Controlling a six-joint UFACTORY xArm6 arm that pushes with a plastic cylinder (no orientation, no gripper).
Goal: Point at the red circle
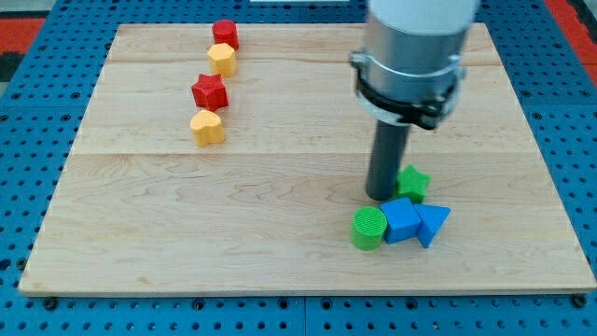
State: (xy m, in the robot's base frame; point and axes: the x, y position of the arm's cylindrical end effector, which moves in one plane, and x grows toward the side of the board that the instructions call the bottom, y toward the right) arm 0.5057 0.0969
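1. My tip (384,197) – the lower end of the dark straight rod under the grey cylinder of the arm – stands on the light wooden board (280,252), in the view's right half.
2. There is no claw on this arm, only the rod, so nothing is spread or pinched.
3. The tip is just above the blue cube-shaped block (401,221), between the green round cylinder block (367,229) at its lower left and the green star-shaped block (413,182) at its right; whether it touches them I cannot tell.
4. The blue triangular block (433,224) lies against the right side of the blue cube.
5. The red circle block (225,35) is near the view's top, left of centre – well apart from the tip.
6. Below it, in a column, follow the yellow rounded block (222,60), the red star-shaped block (210,91) and the yellow heart-like block (207,127).
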